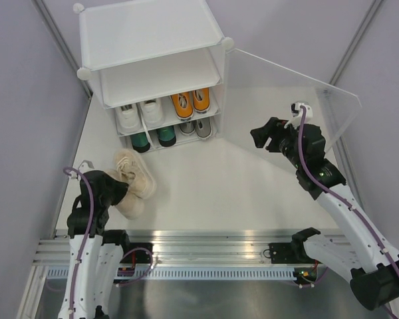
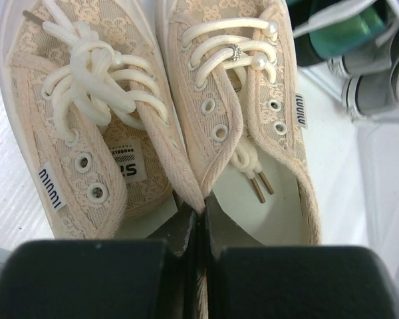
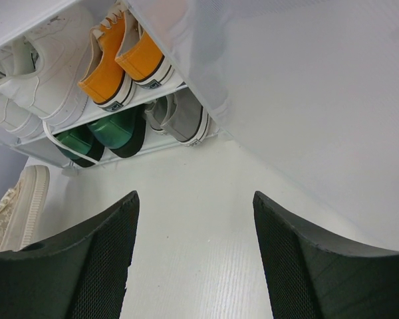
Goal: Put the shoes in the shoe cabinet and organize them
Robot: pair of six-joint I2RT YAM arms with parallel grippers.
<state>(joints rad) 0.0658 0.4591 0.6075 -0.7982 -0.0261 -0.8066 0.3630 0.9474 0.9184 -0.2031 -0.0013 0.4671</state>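
left claw (image 2: 198, 229), pressed together, pinches the touching inner collars of the beige sneakers (image 2: 156, 143), a lace-patterned pair with cream laces held side by side above the white tabletop (image 1: 213, 193) just beyond its fingers, near the shoe cabinet (image 1: 153, 30). right claw (image 3: 194, 199) hangs spread and empty over the tabletop, facing the white pair (image 3: 46, 80), orange pair (image 3: 113, 66), green pair (image 3: 113, 133) and grey pair (image 3: 179, 119) shelved in the cabinet.

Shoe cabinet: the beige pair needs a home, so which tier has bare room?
The top tier looks bare across its width. The middle tier is crowded, white pair beside orange pair; the bottom tier likewise, green pair beside grey pair. The table right of the beige pair is bare too.
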